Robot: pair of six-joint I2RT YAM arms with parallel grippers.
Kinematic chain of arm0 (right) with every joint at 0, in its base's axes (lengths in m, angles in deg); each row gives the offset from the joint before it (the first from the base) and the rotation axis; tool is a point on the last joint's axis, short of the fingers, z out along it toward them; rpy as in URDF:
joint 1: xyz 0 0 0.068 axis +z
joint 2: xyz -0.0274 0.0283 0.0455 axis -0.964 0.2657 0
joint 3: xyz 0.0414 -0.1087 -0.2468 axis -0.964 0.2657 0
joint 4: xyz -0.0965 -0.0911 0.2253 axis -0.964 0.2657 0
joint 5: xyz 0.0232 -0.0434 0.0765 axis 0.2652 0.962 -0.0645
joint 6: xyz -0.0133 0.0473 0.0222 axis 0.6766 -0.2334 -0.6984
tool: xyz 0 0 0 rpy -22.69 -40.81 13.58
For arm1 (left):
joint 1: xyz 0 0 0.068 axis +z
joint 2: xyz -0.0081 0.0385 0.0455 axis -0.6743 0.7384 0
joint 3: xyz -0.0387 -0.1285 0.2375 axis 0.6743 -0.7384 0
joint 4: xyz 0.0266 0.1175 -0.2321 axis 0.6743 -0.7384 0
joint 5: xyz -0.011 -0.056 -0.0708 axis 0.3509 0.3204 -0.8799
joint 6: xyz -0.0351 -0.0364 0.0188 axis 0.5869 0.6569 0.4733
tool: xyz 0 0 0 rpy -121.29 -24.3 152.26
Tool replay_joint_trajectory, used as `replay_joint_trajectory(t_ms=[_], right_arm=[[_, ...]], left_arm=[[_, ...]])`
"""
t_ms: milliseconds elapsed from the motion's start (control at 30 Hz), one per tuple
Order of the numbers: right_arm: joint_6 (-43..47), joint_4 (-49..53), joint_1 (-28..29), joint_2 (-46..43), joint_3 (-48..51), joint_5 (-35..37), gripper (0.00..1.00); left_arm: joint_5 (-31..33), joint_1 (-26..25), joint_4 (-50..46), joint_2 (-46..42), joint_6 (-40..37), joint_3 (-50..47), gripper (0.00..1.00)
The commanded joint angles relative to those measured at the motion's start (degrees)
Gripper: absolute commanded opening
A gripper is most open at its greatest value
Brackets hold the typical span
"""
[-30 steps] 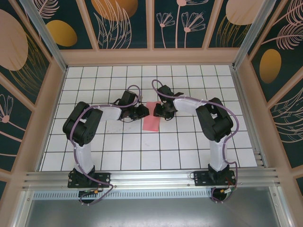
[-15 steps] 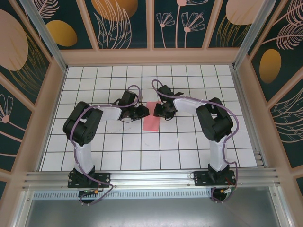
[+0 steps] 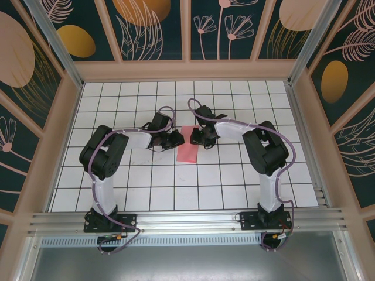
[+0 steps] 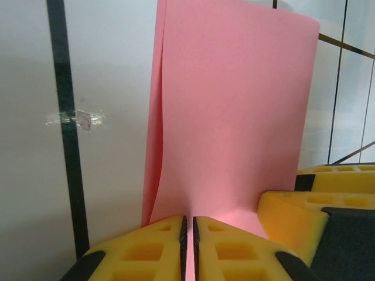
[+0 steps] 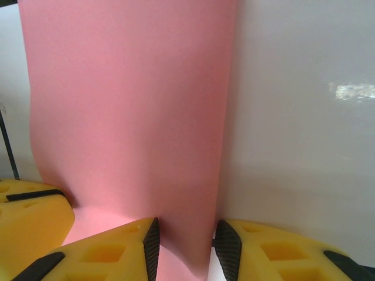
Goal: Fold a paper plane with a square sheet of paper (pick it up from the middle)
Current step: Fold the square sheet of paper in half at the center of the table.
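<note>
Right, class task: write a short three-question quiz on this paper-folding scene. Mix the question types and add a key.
1. True or false: the left gripper is shut on the pink paper.
2. In the top view, the paper lies: A) between the two grippers; B) beside the left arm's base; C) against the far wall.
3. Which gripper's jaws stand wider apart?
Key: 1 false; 2 A; 3 the right gripper.
</note>
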Motion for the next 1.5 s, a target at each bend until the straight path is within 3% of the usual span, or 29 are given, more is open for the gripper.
replay_joint_trajectory(t_ms=[0, 233, 433, 567, 700, 1133, 1467], right_arm=[[-0.78, 1.67, 0.15, 2.00, 1.71, 1.89, 0.38], [-1.45, -3.26, -0.31, -8.70, 3.07, 2.07, 0.41], [-1.95, -8.81, 0.10, -9.48, 4.78, -3.90, 0.28], [-2.17, -10.22, 0.46, -6.23, 3.91, -7.32, 0.16], [-2.03, -11.03, 0.46, -3.28, 2.75, -9.61, 0.09], [-0.06, -10.21, -0.26, 0.14, 3.74, -9.80, 0.08], [1.39, -12.91, -2.47, -5.08, 15.05, -9.18, 0.08]], left_arm=[[5.35, -0.05, -6.74, 2.71, -0.51, -0.76, 0.14], [7.64, -0.11, -7.91, 3.37, 0.11, -1.38, 0.11], [8.18, -0.09, -8.15, 3.99, 0.55, -1.55, 0.09], [8.71, -0.07, -8.51, 4.33, 0.88, -1.52, 0.08], [8.88, -0.12, -8.73, 4.78, 1.33, -1.41, 0.07], [10.99, -0.11, -10.69, 5.25, 1.90, -1.80, 0.06], [13.81, -0.12, -9.98, 5.29, 3.66, -4.82, 0.03]])
